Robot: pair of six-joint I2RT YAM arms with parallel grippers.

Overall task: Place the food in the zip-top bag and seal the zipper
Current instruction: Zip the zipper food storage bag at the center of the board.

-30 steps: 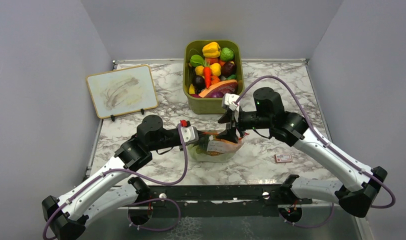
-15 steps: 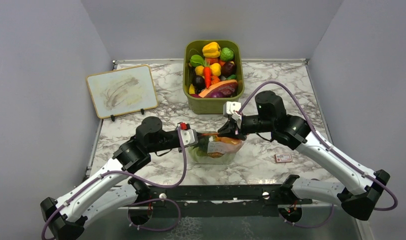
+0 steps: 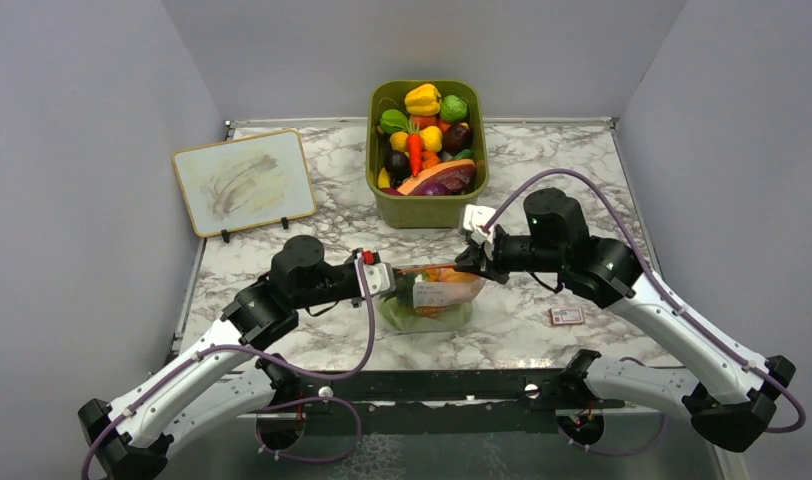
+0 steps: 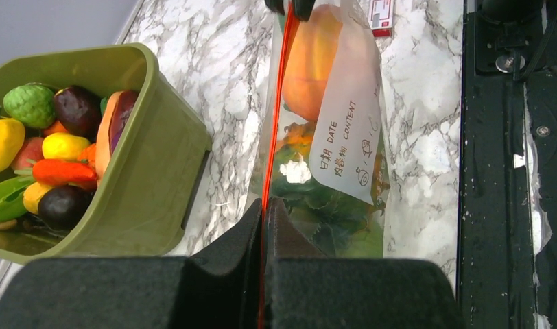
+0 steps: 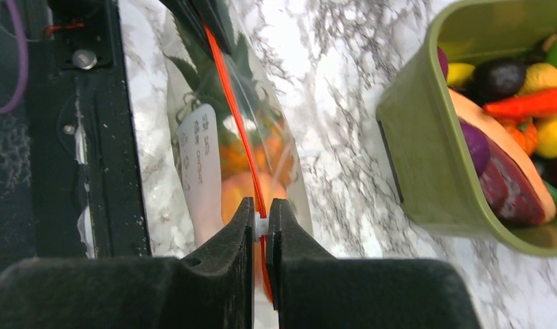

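Note:
The clear zip-top bag (image 3: 437,297) hangs between my two grippers over the near middle of the table. Its white label (image 4: 348,144) faces the table's front edge. Inside it lie the food: a round orange-peach fruit (image 4: 317,62), an orange bumpy fruit (image 5: 245,154) and green leafy pieces (image 4: 324,212). The orange-red zipper (image 4: 276,123) runs taut from one gripper to the other. My left gripper (image 4: 264,205) is shut on the zipper's left end. My right gripper (image 5: 261,223) is shut on the zipper near its right end, pinching a small white slider (image 5: 261,225).
An olive-green bin (image 3: 427,208) full of toy produce stands just behind the bag. A small whiteboard (image 3: 244,180) leans at the back left. A little red-and-white card (image 3: 566,316) lies on the marble to the bag's right. The black front rail (image 3: 432,385) runs close below.
My right gripper has shut on the zipper and slid to the right along it, pulling the strip taut. The left gripper has kept its grip in place.

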